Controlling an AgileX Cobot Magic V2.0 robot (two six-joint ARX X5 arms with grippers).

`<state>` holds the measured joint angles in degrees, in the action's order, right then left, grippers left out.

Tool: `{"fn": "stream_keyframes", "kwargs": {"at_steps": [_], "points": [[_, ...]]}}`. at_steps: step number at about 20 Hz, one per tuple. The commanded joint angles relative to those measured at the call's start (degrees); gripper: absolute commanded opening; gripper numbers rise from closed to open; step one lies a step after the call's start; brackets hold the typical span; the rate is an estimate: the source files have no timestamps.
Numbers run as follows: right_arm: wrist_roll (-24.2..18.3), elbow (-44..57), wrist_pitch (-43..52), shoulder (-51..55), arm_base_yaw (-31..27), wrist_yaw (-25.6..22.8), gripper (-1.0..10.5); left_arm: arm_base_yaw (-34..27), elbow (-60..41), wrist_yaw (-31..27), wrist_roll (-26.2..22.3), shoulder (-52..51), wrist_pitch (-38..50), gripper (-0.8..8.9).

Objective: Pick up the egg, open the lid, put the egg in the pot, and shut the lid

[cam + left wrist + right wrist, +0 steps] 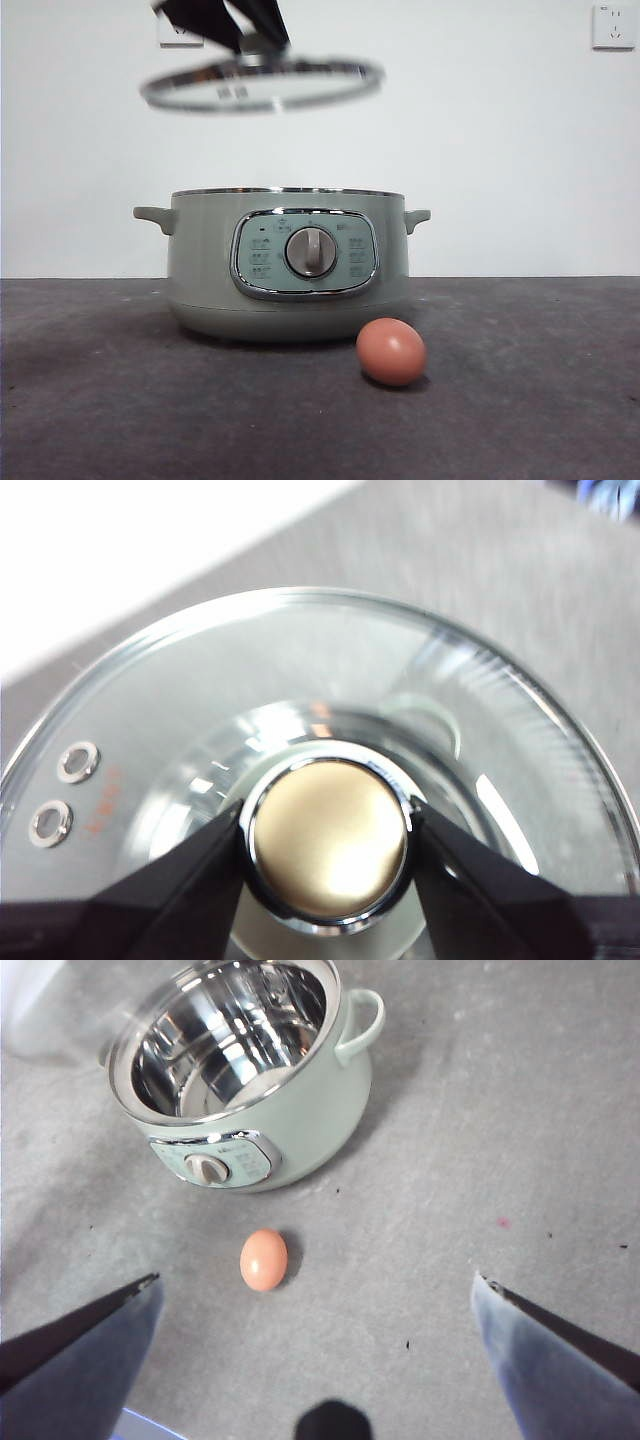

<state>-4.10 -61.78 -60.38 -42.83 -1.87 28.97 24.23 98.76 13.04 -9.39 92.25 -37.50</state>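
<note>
Closest to the front camera lies the egg [391, 351], brown-orange and on its side on the dark grey table [100, 400], just in front of the pot [285, 270] and a little off toward one of its side handles. It touches nothing but the tabletop.

My left gripper [330, 842] is clamped on the knob [330, 842] of the glass lid [262, 84], one black jaw pressed to each side of it. In the front view I hold that lid high above the pot, slightly tilted, well clear of the steel rim. So the pot stands open, and my right wrist camera looks straight down into its bare, shiny steel bowl [225, 1035].

My right gripper [318, 1285] hangs above the table with its jaws spread wide and nothing between them. The egg sits on the table below and ahead of it, between the gripper and the pot's dial [208, 1168].

As I judge it, the lid-opening step is done and the egg step is the one in hand, though not yet begun: the egg has not been picked up. The next move calls for my right arm to drop down over the egg, centre the jaws on its short axis, and close gently, since a smooth oval shell could squirt out or crack. Meanwhile my left arm should keep the lid up and out of the way.
</note>
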Motion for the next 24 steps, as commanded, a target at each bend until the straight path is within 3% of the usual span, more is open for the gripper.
{"fn": "stream_keyframes", "kwargs": {"at_steps": [1,5,9,17,24], "points": [[-0.4,-0.1,0.6,-1.3,0.2,0.5,6.9,-1.3,0.5,0.5,0.2,-6.0,-0.9,-0.08],[-0.3,-0.1,2.2,-5.4,4.5,1.9,6.9,-4.5,0.5,0.4,0.1,-15.7,-6.8,-0.08],[2.3,-0.1,7.4,-12.0,12.8,0.5,6.9,-6.9,0.5,0.4,0.1,-23.6,-13.2,-0.08],[4.3,-0.1,15.8,-33.1,32.3,-14.1,6.9,-7.2,0.4,0.2,0.2,-33.1,-23.3,-0.08],[8.0,-0.1,22.3,-48.3,40.4,-20.3,6.8,-7.2,0.4,0.2,0.2,-37.4,-29.9,-0.08]]}}
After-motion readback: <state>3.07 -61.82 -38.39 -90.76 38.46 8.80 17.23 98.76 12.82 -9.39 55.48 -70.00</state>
